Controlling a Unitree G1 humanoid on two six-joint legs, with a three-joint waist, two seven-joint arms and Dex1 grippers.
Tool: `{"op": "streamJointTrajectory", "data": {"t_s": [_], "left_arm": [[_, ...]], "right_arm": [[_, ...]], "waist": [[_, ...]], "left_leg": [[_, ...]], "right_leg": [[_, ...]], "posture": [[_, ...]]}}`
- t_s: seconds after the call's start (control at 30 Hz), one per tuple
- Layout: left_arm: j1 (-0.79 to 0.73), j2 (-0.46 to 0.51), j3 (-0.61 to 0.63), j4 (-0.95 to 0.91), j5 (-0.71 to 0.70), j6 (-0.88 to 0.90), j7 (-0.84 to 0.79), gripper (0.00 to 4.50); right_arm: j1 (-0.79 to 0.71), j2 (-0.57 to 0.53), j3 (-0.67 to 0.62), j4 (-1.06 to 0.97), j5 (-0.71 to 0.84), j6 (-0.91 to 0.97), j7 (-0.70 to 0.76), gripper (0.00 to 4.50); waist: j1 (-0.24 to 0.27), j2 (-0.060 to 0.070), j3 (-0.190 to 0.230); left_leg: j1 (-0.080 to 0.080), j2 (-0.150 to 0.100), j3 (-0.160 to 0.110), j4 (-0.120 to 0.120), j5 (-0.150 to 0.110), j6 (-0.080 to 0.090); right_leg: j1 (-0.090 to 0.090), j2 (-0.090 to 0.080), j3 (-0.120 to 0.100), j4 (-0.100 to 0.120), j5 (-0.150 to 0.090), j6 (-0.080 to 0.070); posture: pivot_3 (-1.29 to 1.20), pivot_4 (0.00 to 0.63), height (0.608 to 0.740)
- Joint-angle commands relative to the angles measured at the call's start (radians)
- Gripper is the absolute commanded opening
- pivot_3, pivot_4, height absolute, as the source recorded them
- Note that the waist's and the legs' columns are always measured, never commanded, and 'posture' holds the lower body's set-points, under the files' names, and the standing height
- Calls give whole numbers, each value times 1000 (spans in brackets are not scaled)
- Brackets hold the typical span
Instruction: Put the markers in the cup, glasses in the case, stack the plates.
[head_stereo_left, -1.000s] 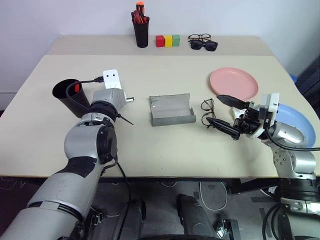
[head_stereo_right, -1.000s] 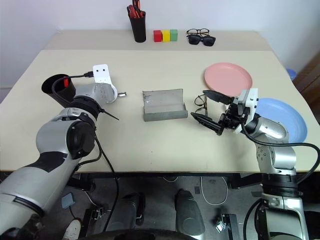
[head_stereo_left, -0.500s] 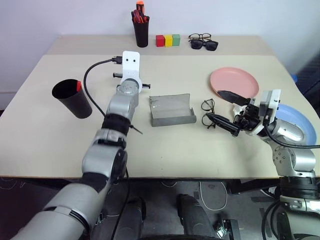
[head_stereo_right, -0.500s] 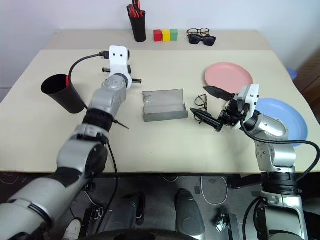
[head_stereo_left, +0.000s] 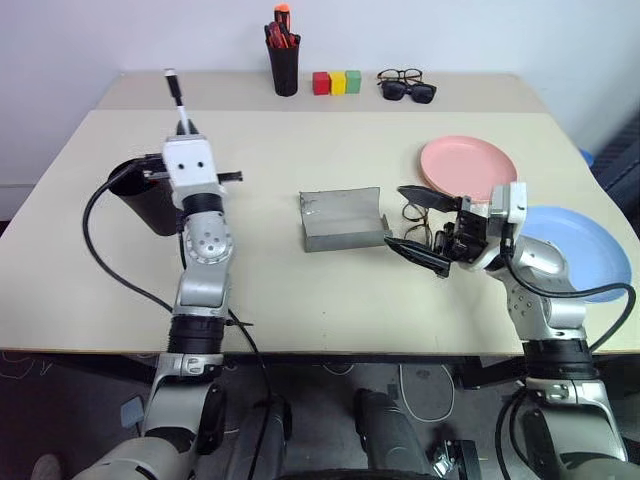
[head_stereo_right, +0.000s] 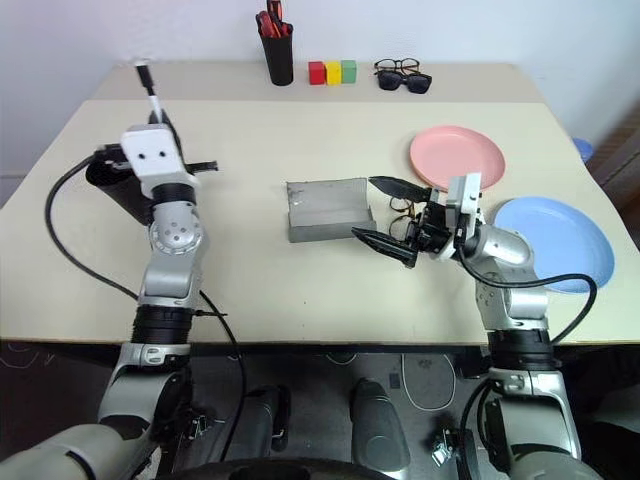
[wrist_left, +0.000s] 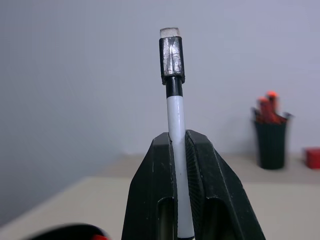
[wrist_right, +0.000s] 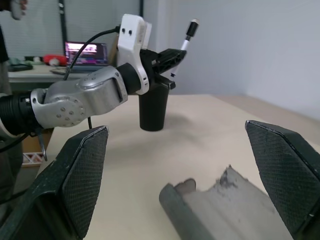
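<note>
My left gripper (wrist_left: 179, 145) is shut on the white marker (head_stereo_left: 180, 100), which has a black cap and points up. It hangs just above the black cup (head_stereo_left: 140, 205) at the table's left. A bit of red shows at the cup's rim (wrist_left: 97, 236). My right gripper (head_stereo_left: 396, 216) is open and lies level. Its fingers (head_stereo_left: 425, 195) reach over the wire-framed glasses (head_stereo_left: 417, 213) toward the open grey case (head_stereo_left: 342, 220). The pink plate (head_stereo_left: 468, 165) and the blue plate (head_stereo_left: 585, 250) lie side by side at the right, apart.
At the table's back stand a black pen pot (head_stereo_left: 283, 60) with red and orange markers, three coloured blocks (head_stereo_left: 335, 82), and sunglasses with another pair of glasses (head_stereo_left: 405, 86). A laptop (wrist_right: 85, 52) sits on a desk beyond the table.
My left gripper rose, swung left and back from beside the case to above the cup, and turned to point toward the table's back. My right gripper shifted left over the glasses toward the case.
</note>
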Motion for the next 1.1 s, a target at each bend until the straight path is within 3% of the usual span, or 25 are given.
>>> {"op": "streamJointTrajectory", "data": {"t_s": [0.03,0.57,1.1], "left_arm": [[-10,46,43,8,61,-91,84,46],[-1,184,81,328,109,-287,202,46],[-16,155,38,422,120,-355,233,46]], "right_arm": [[-35,15,5,23,0,-26,22,4500],[-48,20,-2,39,-4,-20,37,4500],[-4,-10,-25,-27,6,7,3,4500]], "waist": [[0,0,0],[-2,0,0],[-5,0,0]], "left_leg": [[0,0,0,0,0,0],[0,0,0,0,0,0],[0,0,0,-1,0,0]], "right_leg": [[0,0,0,0,0,0],[0,0,0,1,0,0],[0,0,-1,1,0,0]], "posture": [[0,150,740],[0,150,740],[0,150,740]]}}
